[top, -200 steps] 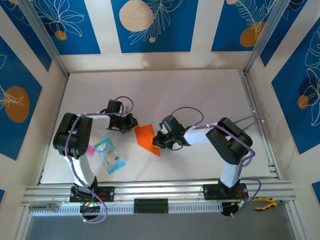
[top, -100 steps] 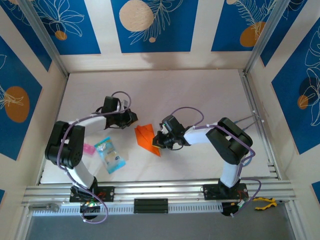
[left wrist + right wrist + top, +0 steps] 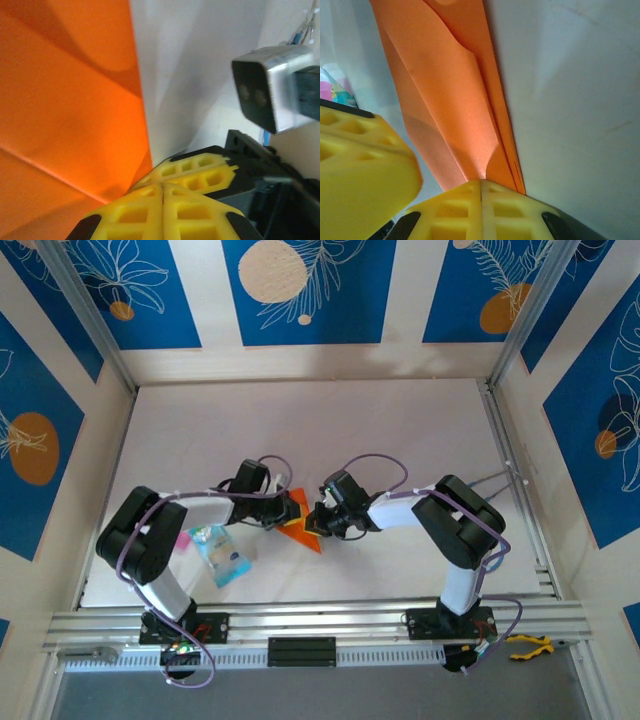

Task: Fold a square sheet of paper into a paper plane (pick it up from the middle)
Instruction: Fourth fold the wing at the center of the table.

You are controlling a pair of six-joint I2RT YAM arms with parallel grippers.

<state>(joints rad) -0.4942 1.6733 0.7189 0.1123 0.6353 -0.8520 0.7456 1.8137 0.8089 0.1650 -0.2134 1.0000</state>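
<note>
**Top external view.** The left tool [image 3: 288, 508] and right tool [image 3: 314, 521] meet nose to nose over the square sheet of paper [image 3: 305, 536]. The sheet is already partly folded and lies on the tabletop [image 3: 400, 430] between the arms. A blue and clear packet [image 3: 222, 551] lies near the left forearm. Risk: with the tools this crowded, any sideways move could knock one against the other or drag the sheet askew.

**Left wrist view.** The left tool [image 3: 162, 187] has its fingers pressed together at the edge of the sheet [image 3: 65, 100]. Whether any paper is pinched between them cannot be told. The right tool's fingers [image 3: 200, 170] sit just beside it. Risk: a closed tool sliding along the crease may wrinkle or tear the thin paper if it presses too hard.

**Right wrist view.** The right tool [image 3: 481, 184] is clamped on the narrow end of the sheet [image 3: 450, 90], whose layers bulge loosely above the grip. Risk: the upper flap is not flat, so the fold may spring open or crease off-line. A pull from this tool could also rip the pinched end.
</note>
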